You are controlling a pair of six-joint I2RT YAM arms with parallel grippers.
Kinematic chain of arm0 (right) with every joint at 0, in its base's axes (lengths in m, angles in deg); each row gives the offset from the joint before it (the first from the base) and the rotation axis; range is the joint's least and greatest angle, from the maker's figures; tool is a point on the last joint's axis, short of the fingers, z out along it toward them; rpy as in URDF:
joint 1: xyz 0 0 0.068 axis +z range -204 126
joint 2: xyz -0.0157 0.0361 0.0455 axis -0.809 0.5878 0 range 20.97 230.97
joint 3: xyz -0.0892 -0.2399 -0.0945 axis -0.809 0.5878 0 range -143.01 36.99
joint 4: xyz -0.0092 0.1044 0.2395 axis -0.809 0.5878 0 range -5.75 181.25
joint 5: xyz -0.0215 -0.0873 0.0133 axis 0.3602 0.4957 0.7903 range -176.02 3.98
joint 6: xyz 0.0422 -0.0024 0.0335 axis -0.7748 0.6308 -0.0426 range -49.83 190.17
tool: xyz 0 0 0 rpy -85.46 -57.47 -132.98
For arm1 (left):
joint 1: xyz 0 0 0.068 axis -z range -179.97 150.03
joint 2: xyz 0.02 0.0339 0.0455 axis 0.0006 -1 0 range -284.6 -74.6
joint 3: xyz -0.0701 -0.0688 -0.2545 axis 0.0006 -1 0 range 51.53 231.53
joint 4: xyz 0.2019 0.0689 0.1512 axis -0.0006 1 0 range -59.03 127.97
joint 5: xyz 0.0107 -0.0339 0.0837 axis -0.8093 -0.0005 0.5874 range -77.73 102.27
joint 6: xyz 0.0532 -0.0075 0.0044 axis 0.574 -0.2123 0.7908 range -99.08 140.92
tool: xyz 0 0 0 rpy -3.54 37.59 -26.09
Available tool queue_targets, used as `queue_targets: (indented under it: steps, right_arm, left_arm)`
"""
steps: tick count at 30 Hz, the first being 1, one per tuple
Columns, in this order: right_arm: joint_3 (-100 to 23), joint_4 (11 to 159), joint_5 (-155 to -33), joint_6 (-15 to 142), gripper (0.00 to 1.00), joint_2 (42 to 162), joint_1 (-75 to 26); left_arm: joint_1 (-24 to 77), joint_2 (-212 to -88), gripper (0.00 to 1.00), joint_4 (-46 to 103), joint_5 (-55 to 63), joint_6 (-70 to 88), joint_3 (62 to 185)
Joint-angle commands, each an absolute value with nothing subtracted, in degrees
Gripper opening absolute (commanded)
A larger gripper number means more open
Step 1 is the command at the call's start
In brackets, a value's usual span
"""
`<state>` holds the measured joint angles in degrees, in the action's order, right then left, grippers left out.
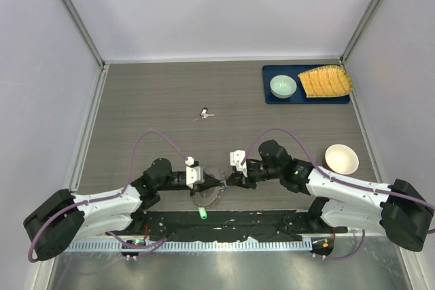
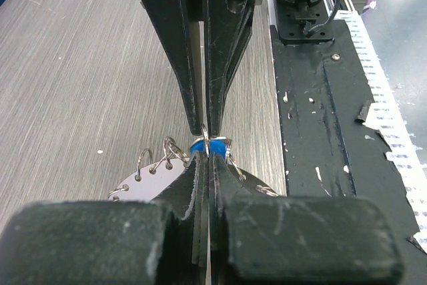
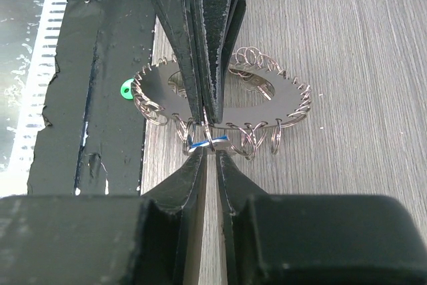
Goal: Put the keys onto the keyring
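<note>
The keyring (image 3: 267,101) is a flat grey disc with its rim strung with small wire rings; it sits just above the table's near edge (image 1: 207,196). My left gripper (image 2: 203,155) is shut on the disc's edge, fingers pressed together (image 1: 206,183). My right gripper (image 3: 211,150) faces it from the right (image 1: 225,181), its tips pinched on the blue key (image 3: 203,143) at one of the small rim rings. The blue head also shows in the left wrist view (image 2: 198,147). The green key (image 1: 202,214) lies on the black mat, apart from both grippers (image 3: 124,87).
A small dark-and-white key-like piece (image 1: 204,113) lies mid-table. A white bowl (image 1: 341,159) stands at the right. A dark blue tray (image 1: 272,98) at the back right holds a green bowl (image 1: 283,86) and a yellow ribbed object (image 1: 326,81). A black mat (image 1: 258,225) lines the near edge.
</note>
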<state>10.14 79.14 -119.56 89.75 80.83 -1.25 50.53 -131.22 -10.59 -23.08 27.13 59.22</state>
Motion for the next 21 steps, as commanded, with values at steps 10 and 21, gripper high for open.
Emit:
queue_targets:
  steps: [10,21]
  right_arm:
    - [6.8,77.7,-121.9,90.9,0.01,80.8,-1.4]
    - [3.8,83.4,-119.6,92.4,0.01,79.7,-1.4]
  left_arm:
    - [50.7,-131.6,0.00,-15.0,-24.9,27.2,60.5]
    - [50.7,-133.4,0.00,-8.6,-25.0,28.3,63.2]
